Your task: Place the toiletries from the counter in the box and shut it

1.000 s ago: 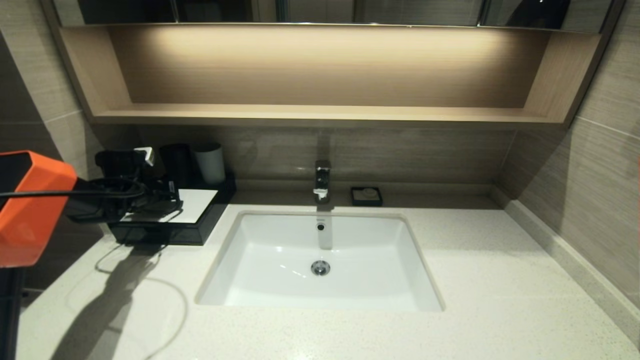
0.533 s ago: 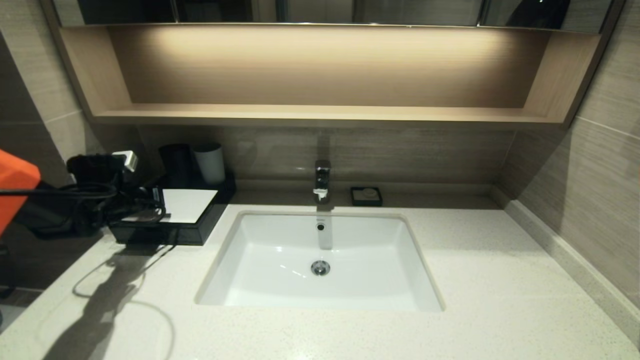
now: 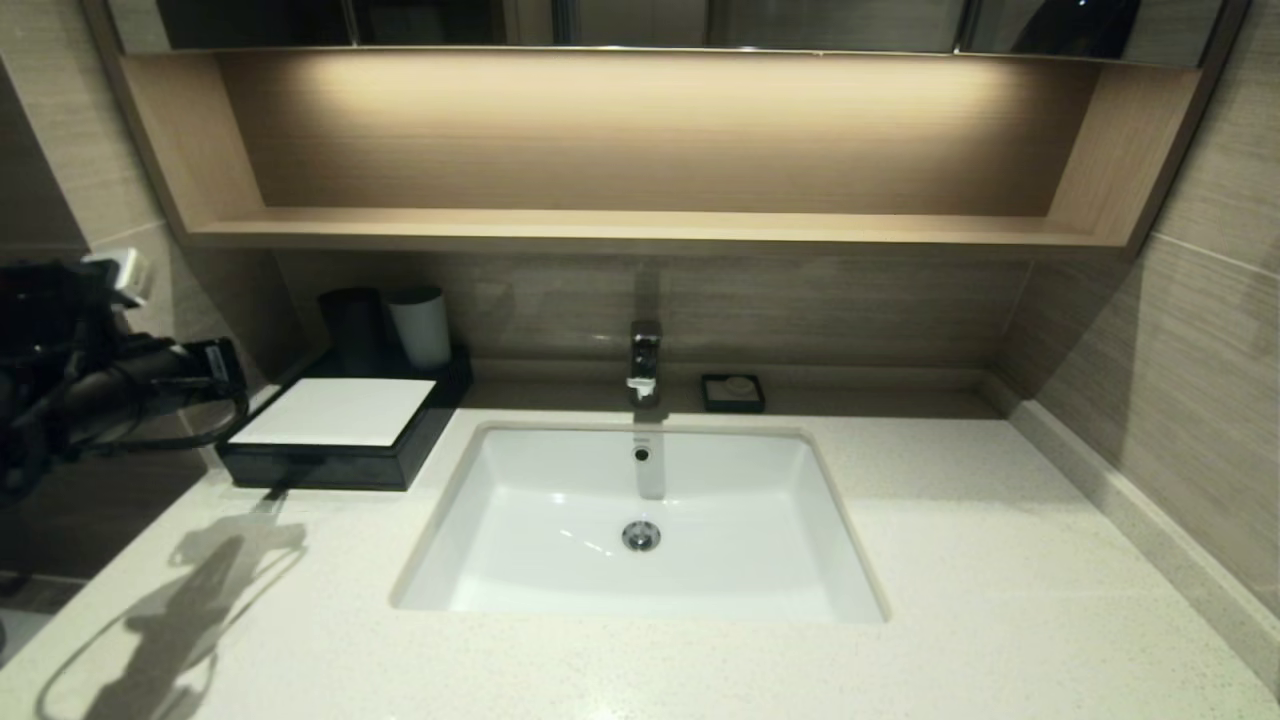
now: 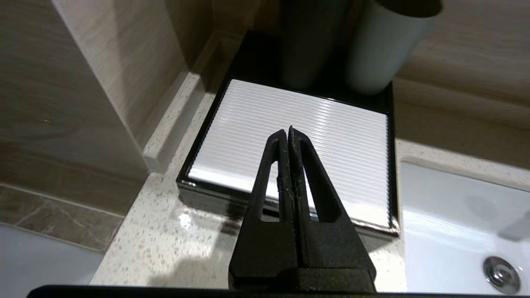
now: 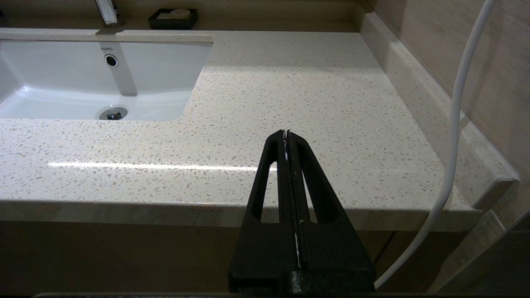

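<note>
Now the counter (image 3: 950, 520) lies bare of toiletries but for the soap dish; the box (image 3: 330, 435), left of the basin (image 3: 640, 520), sits shut. Left gripper (image 4: 288, 131), closed and empty, hangs near the box; retreat without snagging it. Right gripper (image 5: 286, 133) closed, parked off the counter's front edge.

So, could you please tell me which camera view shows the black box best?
The head view: the whole box shows, white top and dark front, beside the basin. The left wrist view shows its ribbed white top close up, partly behind the shut left gripper. The right wrist view misses it.
</note>
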Motion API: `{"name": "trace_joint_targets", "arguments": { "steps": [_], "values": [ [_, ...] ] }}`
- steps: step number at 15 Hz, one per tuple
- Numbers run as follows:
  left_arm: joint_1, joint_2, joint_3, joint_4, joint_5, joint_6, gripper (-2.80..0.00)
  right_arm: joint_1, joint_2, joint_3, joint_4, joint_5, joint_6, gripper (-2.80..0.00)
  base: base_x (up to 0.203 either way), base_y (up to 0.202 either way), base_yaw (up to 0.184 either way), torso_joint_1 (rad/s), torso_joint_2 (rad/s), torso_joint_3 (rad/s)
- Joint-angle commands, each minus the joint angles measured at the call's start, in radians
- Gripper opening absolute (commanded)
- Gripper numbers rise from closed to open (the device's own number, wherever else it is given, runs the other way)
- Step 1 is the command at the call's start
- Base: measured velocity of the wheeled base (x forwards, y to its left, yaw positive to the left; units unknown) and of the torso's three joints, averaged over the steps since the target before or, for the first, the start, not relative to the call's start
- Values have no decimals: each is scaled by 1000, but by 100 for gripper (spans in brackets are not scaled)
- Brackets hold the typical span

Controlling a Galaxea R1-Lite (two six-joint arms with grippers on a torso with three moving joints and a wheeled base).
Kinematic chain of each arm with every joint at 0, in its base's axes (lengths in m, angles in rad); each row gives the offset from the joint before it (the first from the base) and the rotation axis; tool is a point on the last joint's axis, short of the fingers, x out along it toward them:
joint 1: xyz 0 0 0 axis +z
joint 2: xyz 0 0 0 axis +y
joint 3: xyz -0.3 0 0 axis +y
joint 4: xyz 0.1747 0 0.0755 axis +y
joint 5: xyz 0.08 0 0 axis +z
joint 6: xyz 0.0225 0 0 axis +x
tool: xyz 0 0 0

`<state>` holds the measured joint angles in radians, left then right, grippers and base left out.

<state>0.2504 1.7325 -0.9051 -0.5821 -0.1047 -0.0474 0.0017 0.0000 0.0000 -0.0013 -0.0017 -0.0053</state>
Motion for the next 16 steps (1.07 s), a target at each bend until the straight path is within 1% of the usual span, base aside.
{"name": "trace_joint_targets", "arguments": {
  "steps": [1,4,6,9,11,16],
  "values": [
    [-4,-207,108,-5,-2,1,-280,0,-2,2,0,0,-1,-280,0,0,0,0,0,0],
    [-7,-379,223,-4,-3,3,-280,0,0,2,0,0,-1,-280,0,0,0,0,0,0],
    [-24,-487,313,-3,-3,13,-280,0,0,2,0,0,-1,-280,0,0,0,0,0,0],
    [-68,-635,456,-3,0,70,-280,0,0,0,0,0,-1,-280,0,0,0,0,0,0],
    [-76,-725,505,-2,-1,93,-280,0,0,2,0,0,-1,-280,0,0,0,0,0,0],
    [-126,-946,685,5,5,100,-280,0,0,1,0,0,-1,-280,0,0,0,0,0,0]
  ]
}}
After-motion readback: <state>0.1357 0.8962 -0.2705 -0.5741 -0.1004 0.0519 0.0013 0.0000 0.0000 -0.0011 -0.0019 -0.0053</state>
